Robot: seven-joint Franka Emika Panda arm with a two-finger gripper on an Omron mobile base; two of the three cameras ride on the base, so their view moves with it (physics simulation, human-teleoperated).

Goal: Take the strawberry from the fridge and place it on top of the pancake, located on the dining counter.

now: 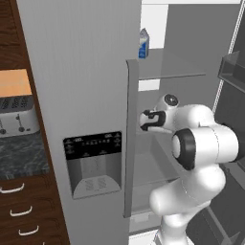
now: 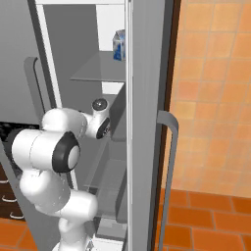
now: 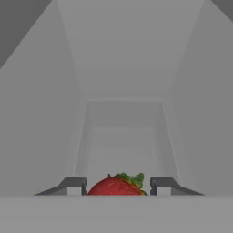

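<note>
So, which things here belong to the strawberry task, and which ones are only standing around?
Task things:
strawberry, between the fingertips
fridge, right door open
gripper

Not involved:
milk carton on the upper shelf
toaster
drawers

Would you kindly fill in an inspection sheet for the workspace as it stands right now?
Surface: grey fridge shelf, bare ahead of the hand.
Job's things: strawberry sits between the fingertips; fridge has its right door open.
Clutter: blue-and-white carton on an upper shelf.
Grippers: hand inside the fridge, fingers either side of the strawberry; contact cannot be told.
Cables: nothing seen.
Surroundings: toaster on a dark speckled countertop, wood drawers, orange tiled wall.
</note>
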